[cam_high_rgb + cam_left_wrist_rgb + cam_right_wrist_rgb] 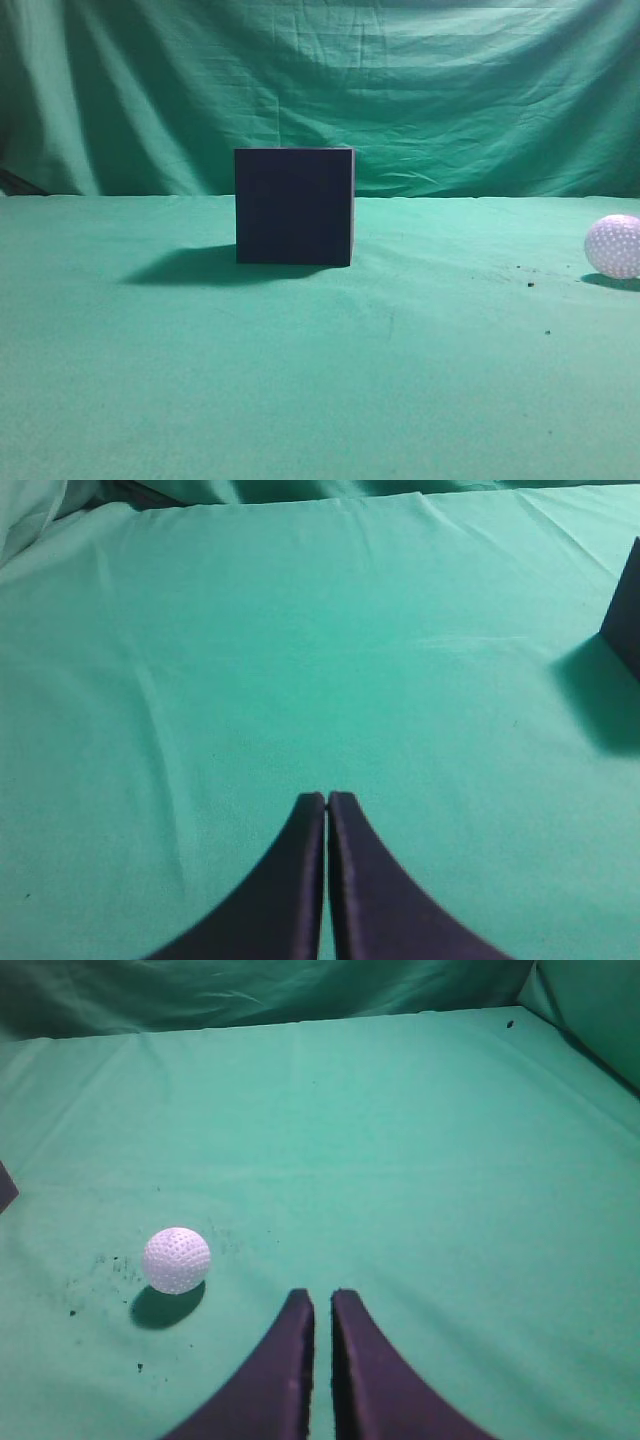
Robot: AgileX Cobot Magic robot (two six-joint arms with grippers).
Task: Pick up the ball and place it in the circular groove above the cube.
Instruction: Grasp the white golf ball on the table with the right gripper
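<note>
The dark navy-black cube (294, 206) stands on the green cloth in the middle of the exterior view; its top face is not visible. Its corner shows at the right edge of the left wrist view (627, 610). The white dimpled ball (614, 246) rests on the cloth at the far right, and in the right wrist view (176, 1259) it lies left of and just ahead of my right gripper (322, 1295), apart from it. The right gripper is shut and empty, with a thin slit between the fingers. My left gripper (326, 798) is shut and empty over bare cloth, left of the cube.
Green cloth covers the table (320, 380) and hangs as a backdrop (400, 90). Small dark specks (530, 283) lie on the cloth near the ball. A sliver of the cube's corner shows at the left edge of the right wrist view (5, 1187).
</note>
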